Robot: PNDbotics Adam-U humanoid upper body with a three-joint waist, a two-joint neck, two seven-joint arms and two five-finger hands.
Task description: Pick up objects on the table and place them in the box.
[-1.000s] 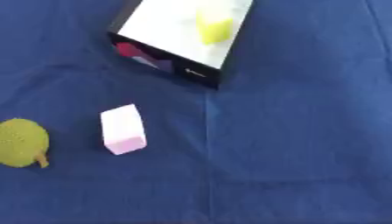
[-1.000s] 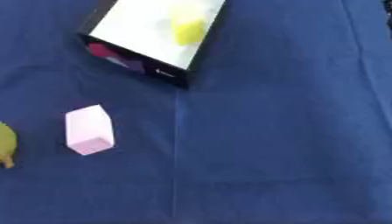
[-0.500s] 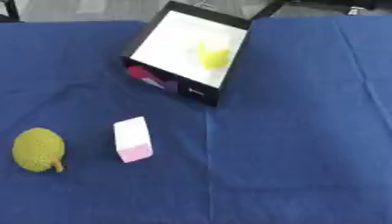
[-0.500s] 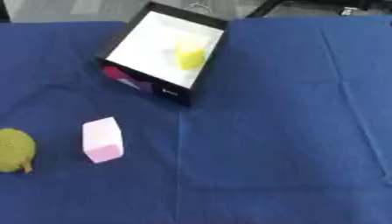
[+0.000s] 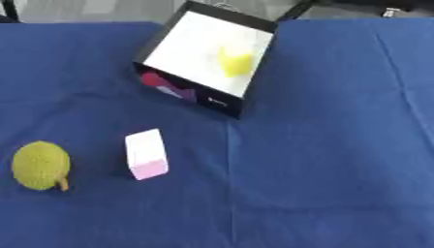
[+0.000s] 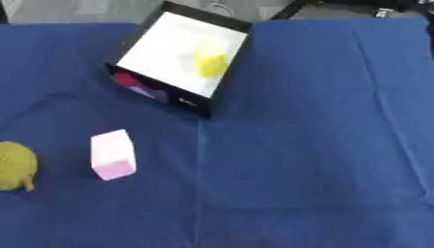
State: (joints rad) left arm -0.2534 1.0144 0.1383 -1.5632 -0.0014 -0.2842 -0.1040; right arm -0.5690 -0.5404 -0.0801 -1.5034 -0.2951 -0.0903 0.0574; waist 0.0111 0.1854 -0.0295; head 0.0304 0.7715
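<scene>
Lab-like setup — blue-draped table

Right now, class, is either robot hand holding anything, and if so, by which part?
Nothing is held: no robot hand shows in either view. The pink block and green fruit lie untouched on the blue cloth.

Matt creased cloth; box glossy, perhaps cardboard.
</scene>
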